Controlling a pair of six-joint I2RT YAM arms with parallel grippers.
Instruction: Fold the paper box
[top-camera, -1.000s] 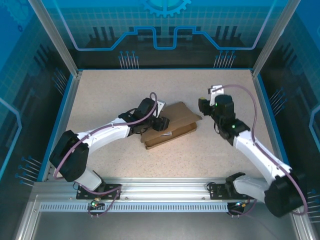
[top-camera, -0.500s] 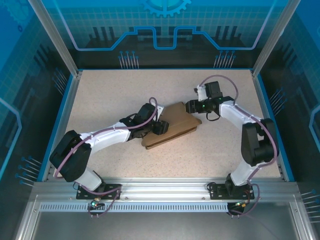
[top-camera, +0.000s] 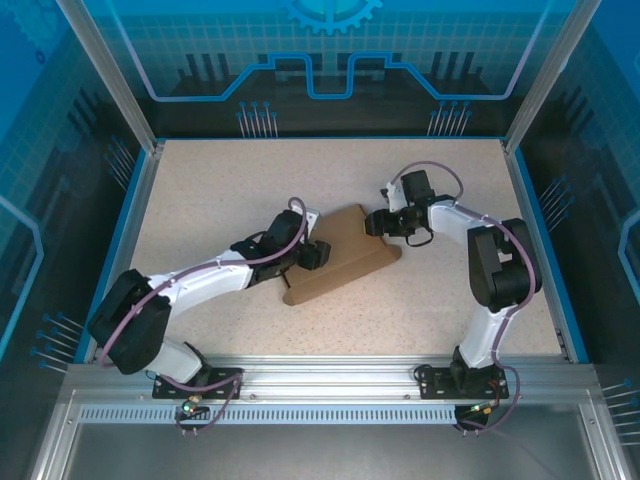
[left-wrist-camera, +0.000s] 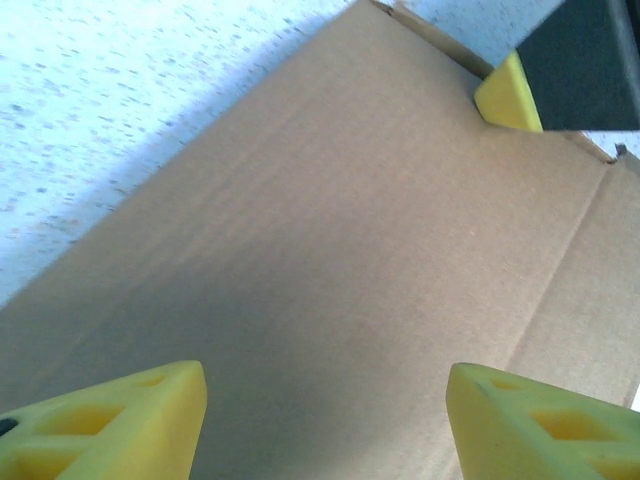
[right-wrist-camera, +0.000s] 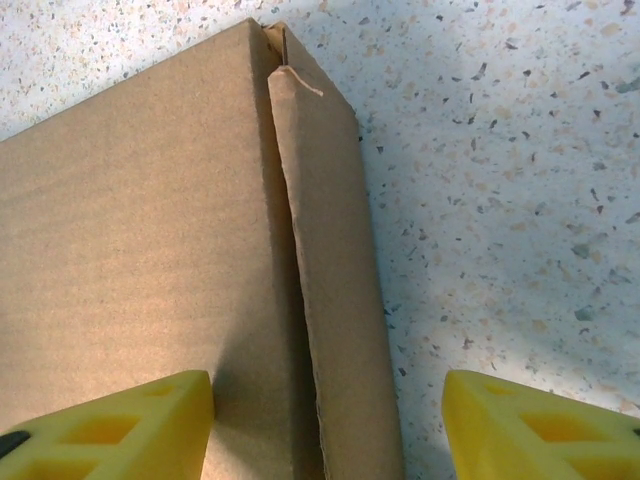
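my fingers (right-wrist-camera: 110, 418) are yellow, the paper box (right-wrist-camera: 140, 230) plain brown, and my table (right-wrist-camera: 500, 150) pale with dark, perhaps orange-tinged, specks.

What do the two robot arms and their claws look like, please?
The left arm and right arm have white shells with black joints, and a mauve cable loops along each. The left claw and right claw are black, ending in yellow wedge-shaped fingertips with hollow cut-outs.

Paper box (top-camera: 350, 258) end under left hand (top-camera: 318, 252) hidden; corner under right hand (top-camera: 376, 222) too. Contact unreadable from above.
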